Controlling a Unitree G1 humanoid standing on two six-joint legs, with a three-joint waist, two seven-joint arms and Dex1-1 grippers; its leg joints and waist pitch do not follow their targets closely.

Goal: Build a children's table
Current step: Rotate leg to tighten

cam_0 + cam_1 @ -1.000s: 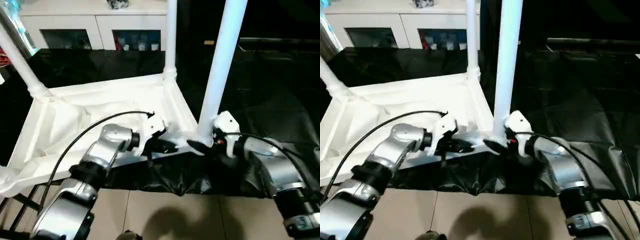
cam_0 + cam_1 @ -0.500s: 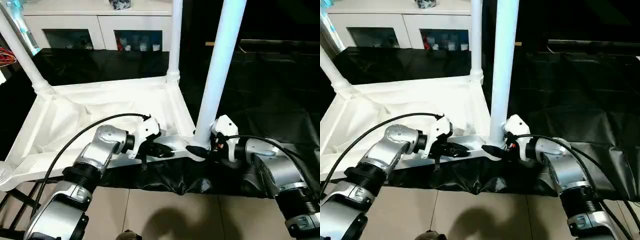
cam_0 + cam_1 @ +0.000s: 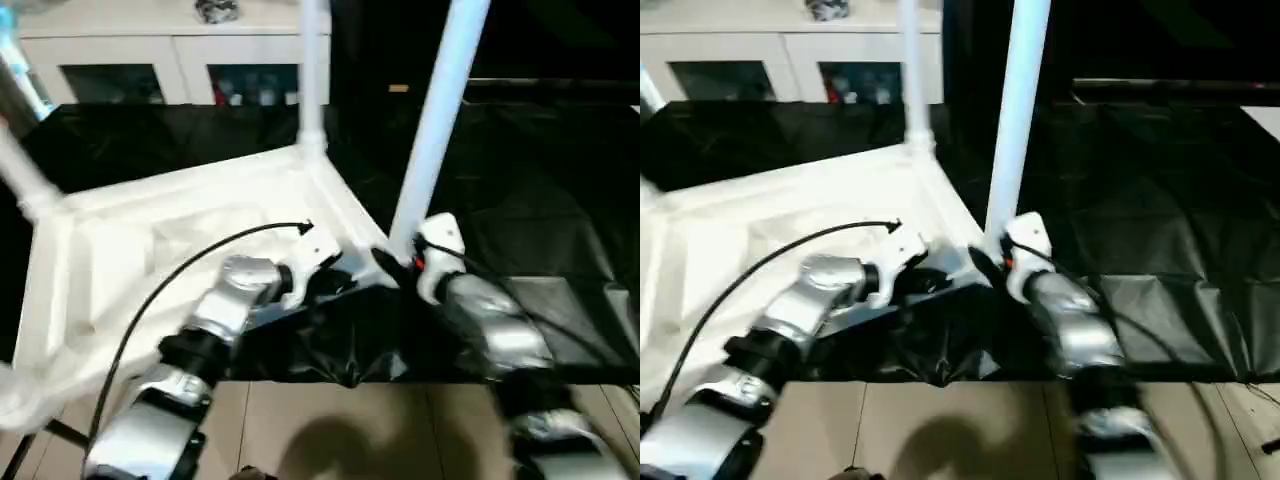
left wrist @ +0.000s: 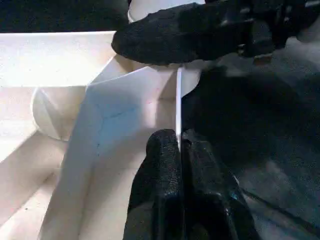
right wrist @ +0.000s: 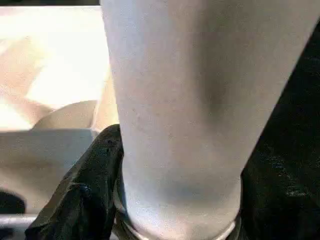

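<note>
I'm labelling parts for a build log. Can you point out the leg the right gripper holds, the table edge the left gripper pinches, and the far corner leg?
Held leg (image 3: pixel 432 130), left eye view: mid shaft.
Table edge (image 4: pixel 178 107), left wrist view: thin rim above the jaws.
Far corner leg (image 3: pixel 312 75), left eye view: shaft above its socket.

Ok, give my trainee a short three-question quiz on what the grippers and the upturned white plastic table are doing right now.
1. True or false: the left gripper pinches the thin side rim of the white plastic square tabletop.
2. Multiple choice: the right gripper holds (a) a black cloth, (b) the base of a long tapered white leg, (c) a cable.
3. Fill in: the tabletop lies on a ___ sheet.

Key: 1 true; 2 b; 3 black.
</note>
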